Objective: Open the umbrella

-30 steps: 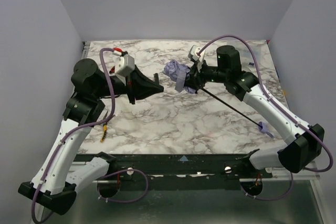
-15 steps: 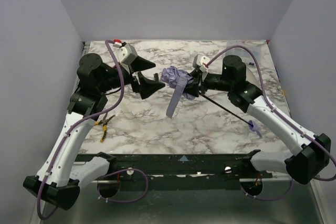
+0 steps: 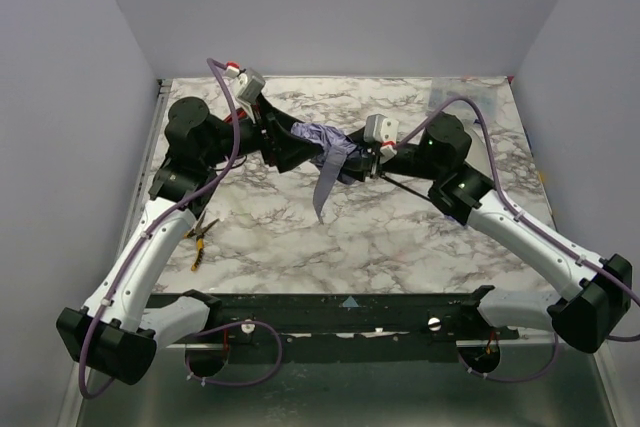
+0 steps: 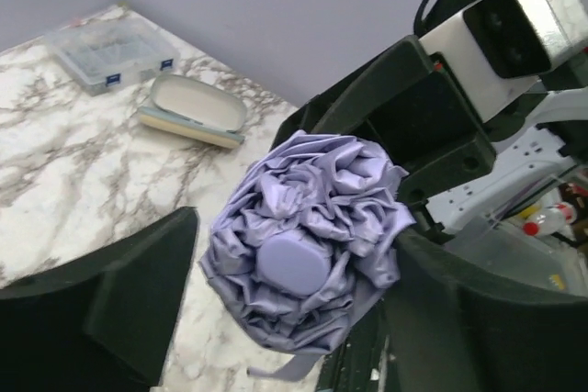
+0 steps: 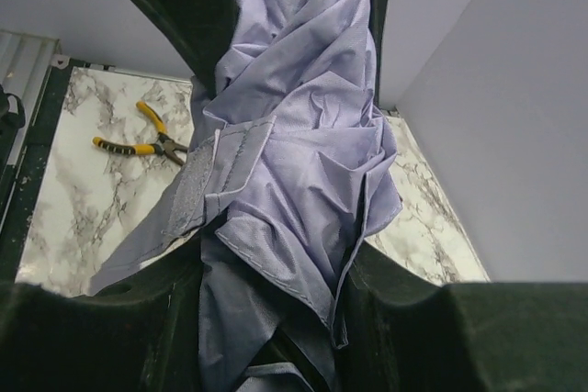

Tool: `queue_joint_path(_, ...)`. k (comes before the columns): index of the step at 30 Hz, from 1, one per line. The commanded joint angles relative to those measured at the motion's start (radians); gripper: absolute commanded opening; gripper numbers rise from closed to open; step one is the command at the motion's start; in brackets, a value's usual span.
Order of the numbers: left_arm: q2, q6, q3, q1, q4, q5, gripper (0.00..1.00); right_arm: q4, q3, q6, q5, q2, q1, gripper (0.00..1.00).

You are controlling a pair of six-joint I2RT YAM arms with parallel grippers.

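Within the last second the left gripper (image 3: 298, 150) has been opened from a shut state and brought from the centre-left of the top view up against the umbrella (image 3: 328, 140). Its fingers (image 4: 129, 300) are now spread wide on either side of the crumpled crown, with a gap visible on at least one side, so nothing is gripped yet. The closure strap (image 3: 322, 197) was already undone and hangs loose toward the table (image 3: 300, 237). The umbrella is held above the table, just above the middle of the frame. It is still a collapsed roll, clamped in the right gripper (image 3: 362, 164), whose fingers are closed on the fabric. With the strap undone, the canopy is judged free to spread, but the opening itself is not yet begun.
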Motion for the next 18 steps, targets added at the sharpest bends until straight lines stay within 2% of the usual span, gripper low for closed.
queue_joint_path(1, 0.010, -0.118, -0.025, -0.009, 0.162, 0.030, 0.57, 0.117, 0.004, 0.012, 0.035, 0.007, 0.027, 0.01)
queue_joint_path(2, 0.009, -0.118, -0.030, -0.011, 0.168, 0.033, 0.37, 0.127, 0.002, 0.026, 0.049, 0.007, 0.027, 0.02)
queue_joint_path(5, -0.008, -0.099, -0.041, -0.011, 0.165, 0.047, 0.00, 0.134, 0.002, 0.053, 0.078, 0.004, 0.027, 0.06)
queue_joint_path(6, -0.015, -0.085, -0.040, -0.010, 0.166, 0.055, 0.00, 0.128, 0.001, 0.057, 0.087, -0.002, 0.027, 0.10)
queue_joint_path(8, -0.034, -0.038, -0.032, -0.009, 0.167, 0.065, 0.00, 0.101, -0.001, 0.077, 0.112, -0.011, 0.027, 0.37)
queue_joint_path(9, -0.042, -0.009, -0.022, -0.009, 0.163, 0.069, 0.00, 0.069, 0.001, 0.084, 0.130, -0.016, 0.026, 0.56)
queue_joint_path(12, -0.053, 0.097, 0.037, -0.008, 0.110, 0.056, 0.00, -0.049, 0.010, 0.145, 0.215, -0.036, 0.026, 0.88)
queue_joint_path(14, -0.047, 0.144, 0.083, -0.003, 0.069, 0.061, 0.00, -0.121, 0.001, 0.173, 0.234, -0.057, 0.027, 0.94)
queue_joint_path(18, -0.041, 0.193, 0.148, 0.017, 0.025, 0.070, 0.00, -0.252, -0.029, 0.175, 0.214, -0.100, 0.027, 0.94)
